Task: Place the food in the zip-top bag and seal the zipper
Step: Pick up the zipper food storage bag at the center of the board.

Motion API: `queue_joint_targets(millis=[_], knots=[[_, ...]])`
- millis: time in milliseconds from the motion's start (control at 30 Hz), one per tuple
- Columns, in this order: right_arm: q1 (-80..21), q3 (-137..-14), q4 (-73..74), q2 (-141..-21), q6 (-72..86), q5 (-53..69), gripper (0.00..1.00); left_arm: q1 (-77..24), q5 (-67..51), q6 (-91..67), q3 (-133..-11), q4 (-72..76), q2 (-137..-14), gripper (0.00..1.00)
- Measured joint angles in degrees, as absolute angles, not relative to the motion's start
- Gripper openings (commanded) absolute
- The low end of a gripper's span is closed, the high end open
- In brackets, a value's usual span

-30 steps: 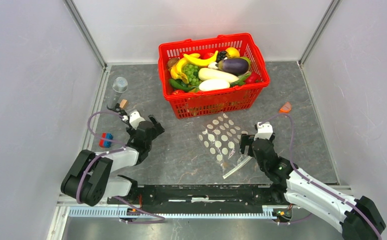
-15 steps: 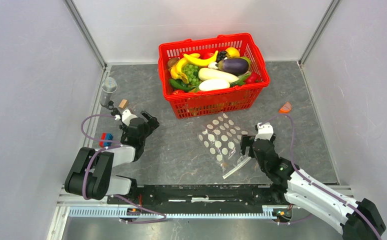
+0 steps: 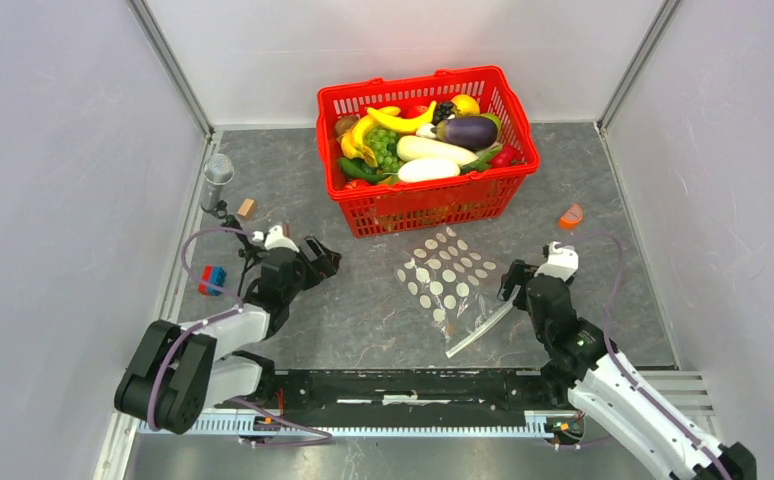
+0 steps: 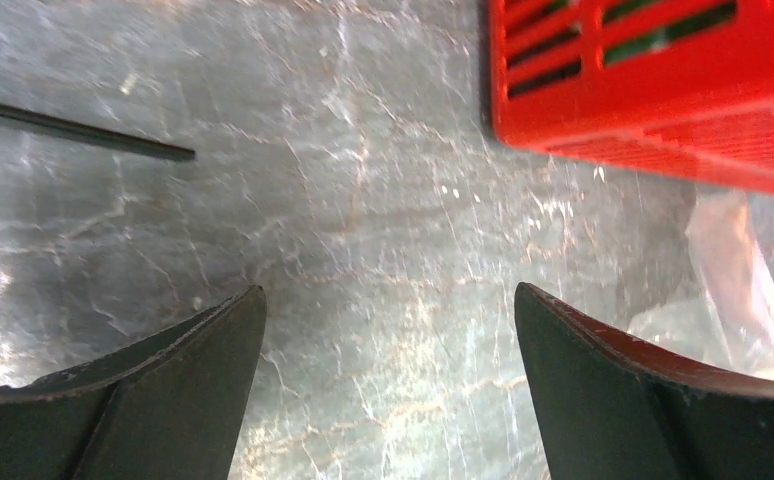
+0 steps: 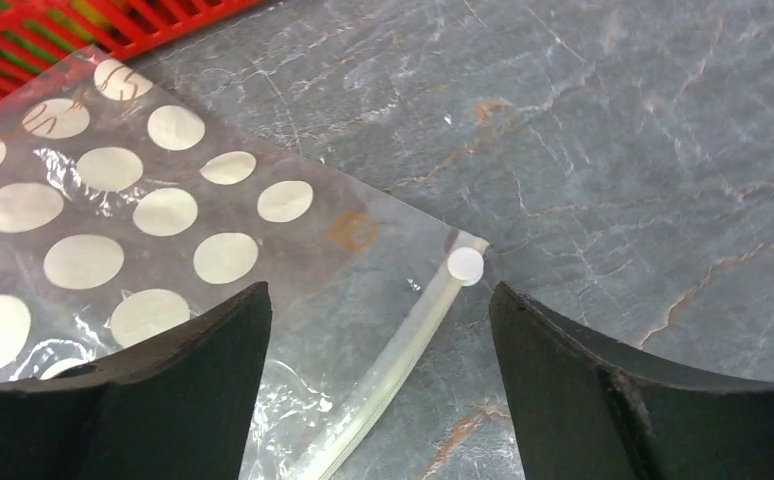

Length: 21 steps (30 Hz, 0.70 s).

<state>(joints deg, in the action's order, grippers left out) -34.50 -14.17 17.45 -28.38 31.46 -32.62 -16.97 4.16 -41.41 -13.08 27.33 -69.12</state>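
The zip-top bag (image 3: 450, 280) lies flat and empty on the table in front of the red basket (image 3: 508, 95). Its zipper (image 3: 478, 330) runs along the near right edge. The food is piled in the basket, including a white radish (image 3: 433, 150) and a yellow citrus (image 3: 465, 104). My right gripper (image 3: 516, 280) is open just above the bag's right corner. In the right wrist view the zipper (image 5: 403, 350) lies between my open fingers (image 5: 378, 288), with the dotted bag (image 5: 113, 230) to the left. My left gripper (image 3: 326, 257) is open and empty left of the bag, over bare table (image 4: 388, 290).
An orange wedge (image 3: 570, 215) lies right of the basket. A microphone, a small tan block (image 3: 246, 207) and a blue-and-red block (image 3: 212, 278) sit by the left wall. The basket's corner (image 4: 653, 90) shows in the left wrist view.
My left gripper swung left, then back right toward the bag. My right gripper shifted right along the bag's corner. The microphone moved a little left.
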Motion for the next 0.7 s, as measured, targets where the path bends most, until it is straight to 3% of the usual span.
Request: queue_joint_targets(millis=[333, 567, 700], knots=[[-19.7, -5.0, 13.9, -23.4, 39.3, -15.4, 0.70, -28.3, 6.0, -38.8, -11.7, 22.4, -61.3, 0.97], [-18.7, -2.2, 6.9, -23.7, 42.9, -7.8, 0.58, -33.5, 7.9, -36.3, -10.8, 19.6, -56.9, 0.93], [-18.6, -1.7, 3.8, -25.6, 43.3, -5.0, 0.57, -40.4, 9.0, -35.5, -10.8, 19.0, -54.8, 0.91]])
